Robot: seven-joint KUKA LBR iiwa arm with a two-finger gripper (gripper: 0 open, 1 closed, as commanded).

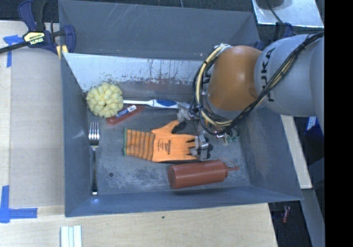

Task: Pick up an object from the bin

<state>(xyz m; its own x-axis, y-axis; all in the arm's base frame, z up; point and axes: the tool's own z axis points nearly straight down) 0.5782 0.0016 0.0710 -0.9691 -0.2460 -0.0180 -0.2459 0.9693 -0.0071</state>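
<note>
— Any writing you can read?

— Part of "KUKA" on my grey arm (287, 75), crossed by cables. The orange glove (154, 145) has a black print, too small to read.

— And your claw?

— My claw (199, 138) is at the glove's right end, mid-bin (165, 31), near the dark red bottle (196, 175). My orange cover (234, 78) hides much of it, so I cannot tell whether it is apart or together.

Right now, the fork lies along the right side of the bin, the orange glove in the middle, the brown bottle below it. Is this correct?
Not quite: the camera view shows the fork along the left side of the bin, not the right. The orange glove is in the middle, the brown bottle below it.
</note>
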